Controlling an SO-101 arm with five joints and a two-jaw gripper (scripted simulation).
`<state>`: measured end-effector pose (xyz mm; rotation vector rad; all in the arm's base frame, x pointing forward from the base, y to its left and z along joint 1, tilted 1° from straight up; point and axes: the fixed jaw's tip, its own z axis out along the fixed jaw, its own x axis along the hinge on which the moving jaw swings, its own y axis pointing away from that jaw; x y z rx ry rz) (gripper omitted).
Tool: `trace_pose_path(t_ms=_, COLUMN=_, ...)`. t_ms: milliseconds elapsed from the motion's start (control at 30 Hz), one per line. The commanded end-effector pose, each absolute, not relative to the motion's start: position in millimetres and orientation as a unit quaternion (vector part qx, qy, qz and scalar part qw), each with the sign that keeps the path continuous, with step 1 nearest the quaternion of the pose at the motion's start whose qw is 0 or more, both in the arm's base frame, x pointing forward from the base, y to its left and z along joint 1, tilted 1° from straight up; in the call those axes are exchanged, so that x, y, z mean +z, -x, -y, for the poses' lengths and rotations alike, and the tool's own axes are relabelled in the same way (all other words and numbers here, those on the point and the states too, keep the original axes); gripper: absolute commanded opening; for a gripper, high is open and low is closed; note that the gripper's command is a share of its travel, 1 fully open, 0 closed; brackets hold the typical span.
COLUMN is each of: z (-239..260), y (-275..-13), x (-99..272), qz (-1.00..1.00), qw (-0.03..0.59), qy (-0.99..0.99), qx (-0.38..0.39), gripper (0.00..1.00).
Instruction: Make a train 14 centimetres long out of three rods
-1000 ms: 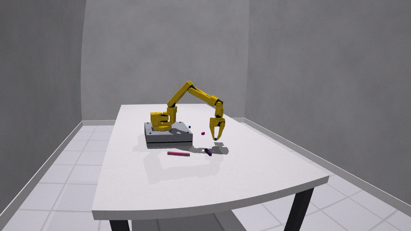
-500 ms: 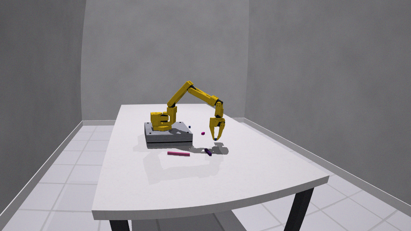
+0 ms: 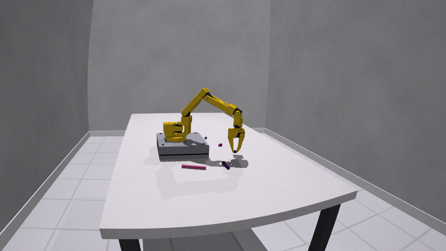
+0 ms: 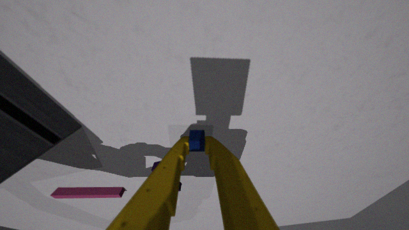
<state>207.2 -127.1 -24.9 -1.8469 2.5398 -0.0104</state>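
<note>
While clamped nearly shut, gripper pinches a blue rod above the table.

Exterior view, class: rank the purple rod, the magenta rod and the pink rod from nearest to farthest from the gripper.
1. Purple rod: just below the gripper, which holds a blue rod.
2. Magenta rod: to its left, toward the base.
3. Pink rod: farthest, lower left.

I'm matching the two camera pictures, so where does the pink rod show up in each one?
Exterior: the pink rod lies flat just in front of the arm's grey base.
Wrist: the pink rod lies low at the left.
Shared landmark: the blue rod clamped in the gripper, right of the pink rod.
</note>
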Motion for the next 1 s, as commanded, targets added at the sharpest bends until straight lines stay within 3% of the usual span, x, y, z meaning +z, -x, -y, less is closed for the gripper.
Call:
trace_pose_path(t_ms=0, z=128, y=-204, x=-32, qz=-0.809, qw=-0.001, qy=0.587, qx=0.002, gripper=0.0)
trace_pose_path(t_ms=967, z=126, y=-201, x=-46, qz=-0.81, qw=-0.005, qy=0.587, qx=0.012, gripper=0.0)
